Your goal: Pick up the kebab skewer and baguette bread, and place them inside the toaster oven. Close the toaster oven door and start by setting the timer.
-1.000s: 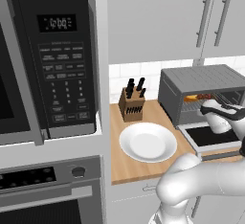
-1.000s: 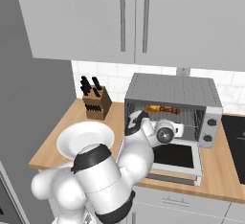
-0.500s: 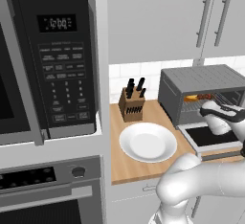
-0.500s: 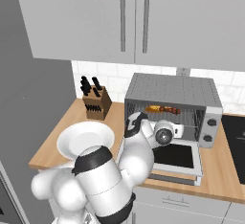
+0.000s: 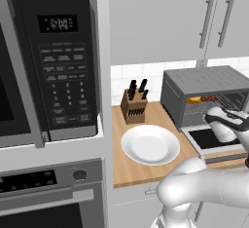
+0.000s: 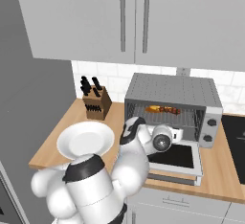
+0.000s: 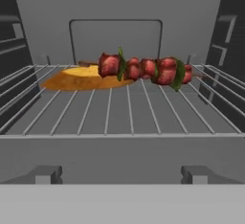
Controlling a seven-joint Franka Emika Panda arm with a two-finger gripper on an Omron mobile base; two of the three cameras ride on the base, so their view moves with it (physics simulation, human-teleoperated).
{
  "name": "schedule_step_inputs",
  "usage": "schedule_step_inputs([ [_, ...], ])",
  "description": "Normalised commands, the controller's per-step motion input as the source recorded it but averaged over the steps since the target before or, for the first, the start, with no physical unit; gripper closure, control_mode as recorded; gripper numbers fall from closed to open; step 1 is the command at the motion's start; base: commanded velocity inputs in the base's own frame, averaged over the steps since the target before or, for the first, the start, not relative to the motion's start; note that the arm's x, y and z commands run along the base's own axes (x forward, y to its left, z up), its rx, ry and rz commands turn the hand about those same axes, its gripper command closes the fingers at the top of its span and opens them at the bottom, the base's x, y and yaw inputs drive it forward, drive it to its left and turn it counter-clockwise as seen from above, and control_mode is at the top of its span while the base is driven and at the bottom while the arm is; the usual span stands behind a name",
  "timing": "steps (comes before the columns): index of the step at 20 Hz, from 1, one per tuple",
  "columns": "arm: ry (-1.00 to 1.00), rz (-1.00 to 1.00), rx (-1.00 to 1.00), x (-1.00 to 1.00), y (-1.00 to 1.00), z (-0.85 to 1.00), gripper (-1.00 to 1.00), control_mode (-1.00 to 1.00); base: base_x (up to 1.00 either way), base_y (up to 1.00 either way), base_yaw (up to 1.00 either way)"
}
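While the wide drop-down toaster oven door (image 6: 173, 157) with its dark glass window lies flat and open toward the counter's front edge, the grey metal toaster oven (image 6: 171, 102) with the ribbed top shows its whole cavity to the hand view. The stubby golden-orange baguette bread (image 7: 81, 78) lies on the wire rack (image 7: 129, 108) toward the back, left of middle. The thin kebab skewer (image 7: 146, 68) of dark red meat chunks and green bits rests along the rack at the same depth, its left end overlapping the loaf's right end and its right end reaching toward the right wall. In front of both, the rack is bare up to its front bar, and the cavity's side walls stand well apart from the food.

The white arm's hand (image 5: 221, 124) hangs over the lowered door, just outside the oven's mouth, apart from both foods. Whether its jaws are spread I cannot tell, since the fingertips are hidden in the base views.

On the wooden counter (image 6: 53, 147) to the oven's left, a round white plate (image 5: 150, 144) sits near the front edge, and a wooden knife block (image 5: 133, 105) with black handles stands behind it near the tiled wall.
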Motion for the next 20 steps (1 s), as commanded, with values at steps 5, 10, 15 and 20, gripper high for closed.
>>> schedule_step_inputs([
  [5, 0.0, 0.0, 0.0, -0.36, 0.0, 0.0, -1.0, -1.0, 0.0, 0.0, 0.0],
  [10, 0.0, 0.0, 0.0, -0.3, -0.01, 0.0, -1.0, -1.0, 0.0, 0.0, 0.0],
  [15, 0.0, 0.0, 0.0, -0.63, -0.22, 0.0, -1.0, -1.0, 0.0, 0.0, 0.0],
  [20, 0.0, 0.0, 0.0, -0.77, -0.37, 0.0, -1.0, -1.0, 0.0, 0.0, 0.0],
])
